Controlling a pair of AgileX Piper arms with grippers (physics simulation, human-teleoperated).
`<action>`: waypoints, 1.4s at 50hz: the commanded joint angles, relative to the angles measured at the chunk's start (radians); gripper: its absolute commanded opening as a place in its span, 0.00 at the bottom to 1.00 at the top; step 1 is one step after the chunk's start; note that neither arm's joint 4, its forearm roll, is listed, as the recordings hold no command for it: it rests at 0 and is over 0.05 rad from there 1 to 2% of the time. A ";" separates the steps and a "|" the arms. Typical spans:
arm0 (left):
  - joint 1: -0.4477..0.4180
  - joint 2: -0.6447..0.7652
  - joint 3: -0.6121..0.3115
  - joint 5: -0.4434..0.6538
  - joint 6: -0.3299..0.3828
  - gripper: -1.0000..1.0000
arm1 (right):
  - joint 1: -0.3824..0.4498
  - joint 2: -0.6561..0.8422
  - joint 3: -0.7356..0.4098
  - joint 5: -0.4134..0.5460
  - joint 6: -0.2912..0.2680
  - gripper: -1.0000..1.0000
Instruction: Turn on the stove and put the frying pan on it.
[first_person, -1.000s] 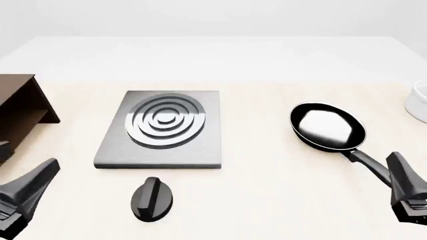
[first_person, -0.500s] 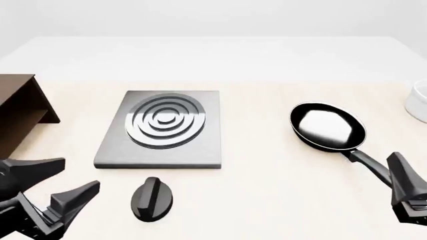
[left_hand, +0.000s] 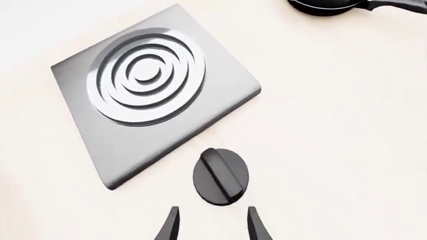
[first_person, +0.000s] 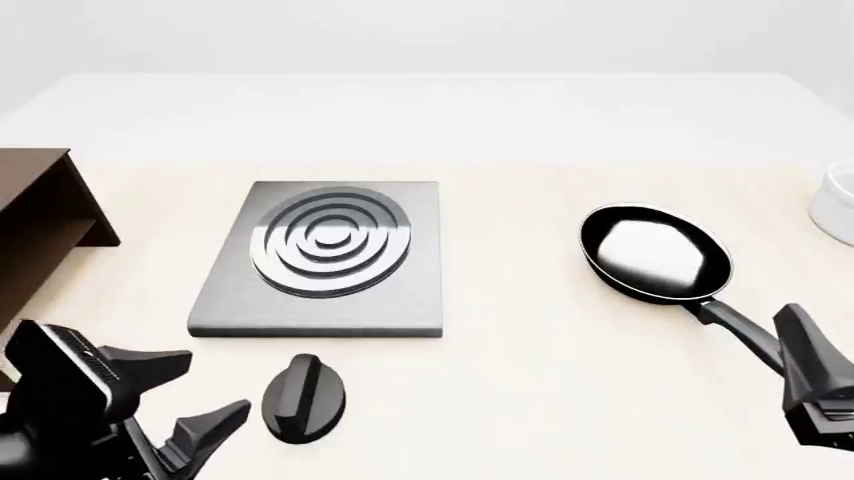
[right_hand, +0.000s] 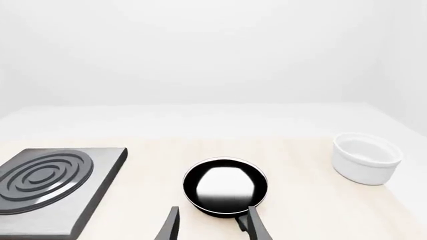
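The stove (first_person: 320, 258) is a grey slab with silver rings, left of centre. Its round black knob (first_person: 304, 398) lies apart, just in front of it. My left gripper (first_person: 198, 398) is open and empty, close to the left of the knob. In the left wrist view the knob (left_hand: 220, 176) sits just ahead of the open fingertips (left_hand: 169, 226), with the stove (left_hand: 150, 90) beyond. The frying pan (first_person: 654, 252) rests on the table at the right, handle pointing toward my right gripper (first_person: 805, 370). In the right wrist view that gripper (right_hand: 212, 227) is open, with the pan (right_hand: 225, 186) just ahead.
A brown wooden shelf (first_person: 40, 225) stands at the left edge. A white bowl (first_person: 838, 205) sits at the far right, and also shows in the right wrist view (right_hand: 365, 157). The pan's edge shows in the left wrist view (left_hand: 327, 6).
My left gripper has swung in from the lower left toward the knob and turned its open fingers to face it. The right arm, pan, stove and knob have not moved.
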 joint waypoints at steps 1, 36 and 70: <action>-0.035 0.079 0.045 -0.096 -0.007 1.00 | 0.001 0.008 0.000 -0.007 -0.001 1.00; -0.073 0.290 0.120 -0.339 -0.001 1.00 | 0.003 -0.006 0.000 0.008 -0.005 1.00; -0.120 0.548 0.152 -0.597 -0.011 1.00 | 0.005 0.018 0.000 -0.014 -0.010 1.00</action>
